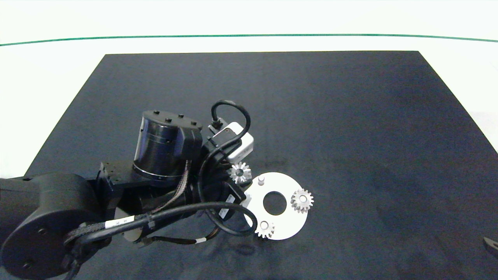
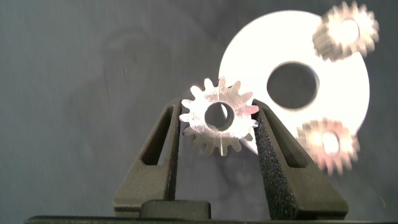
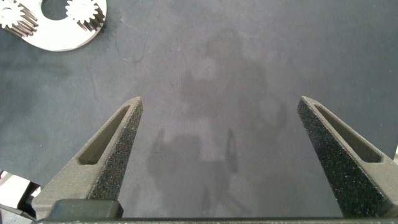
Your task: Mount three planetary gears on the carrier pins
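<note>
A white carrier disc lies on the dark mat. Two planetary gears sit on carrier pins: one on the right side, one at the front. A third carrier pin stands bare at the disc's back left. My left gripper is shut on the third gear, held just left of the bare pin and above the mat. The left wrist view shows that gear between the pads, with the disc beyond. My right gripper is open over bare mat, far right.
The dark mat covers the table, with white table surface and a green line behind it. A bit of the right arm shows at the right edge. The left arm's body and cables lie left of the disc.
</note>
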`<state>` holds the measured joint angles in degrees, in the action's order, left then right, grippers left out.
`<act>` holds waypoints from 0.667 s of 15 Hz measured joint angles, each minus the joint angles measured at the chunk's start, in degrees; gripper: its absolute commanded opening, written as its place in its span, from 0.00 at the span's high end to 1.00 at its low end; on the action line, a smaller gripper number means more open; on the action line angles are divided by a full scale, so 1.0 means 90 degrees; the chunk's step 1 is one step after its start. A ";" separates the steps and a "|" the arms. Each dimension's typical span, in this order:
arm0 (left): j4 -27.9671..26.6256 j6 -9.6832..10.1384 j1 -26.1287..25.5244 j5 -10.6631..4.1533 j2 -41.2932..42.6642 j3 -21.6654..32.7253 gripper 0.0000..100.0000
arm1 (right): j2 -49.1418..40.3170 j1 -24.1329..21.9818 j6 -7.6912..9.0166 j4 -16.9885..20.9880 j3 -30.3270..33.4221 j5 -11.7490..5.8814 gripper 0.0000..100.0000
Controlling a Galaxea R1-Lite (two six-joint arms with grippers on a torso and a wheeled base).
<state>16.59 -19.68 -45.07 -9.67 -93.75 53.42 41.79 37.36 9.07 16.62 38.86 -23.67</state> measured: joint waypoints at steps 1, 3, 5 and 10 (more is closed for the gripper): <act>-0.0053 -0.0018 -0.0058 -0.0015 -0.0091 0.0144 1.00 | -0.0004 -0.0003 0.0005 0.0000 0.0012 0.0003 0.00; -0.0199 -0.0042 -0.0156 -0.0230 -0.0275 0.0435 1.00 | -0.0001 -0.0003 0.0023 0.0000 0.0064 0.0012 0.00; -0.0255 -0.0267 -0.0306 -0.0573 -0.0443 0.0545 1.00 | 0.0008 -0.0003 0.0030 -0.0003 0.0131 0.0019 0.00; -0.0260 -0.0447 -0.0576 -0.0649 -0.0692 0.0676 1.00 | 0.0042 -0.0003 0.0027 0.0000 0.0195 0.0028 0.00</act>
<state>14.25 -23.70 -50.25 -15.51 -99.98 59.50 42.17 37.34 9.31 16.62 40.62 -23.42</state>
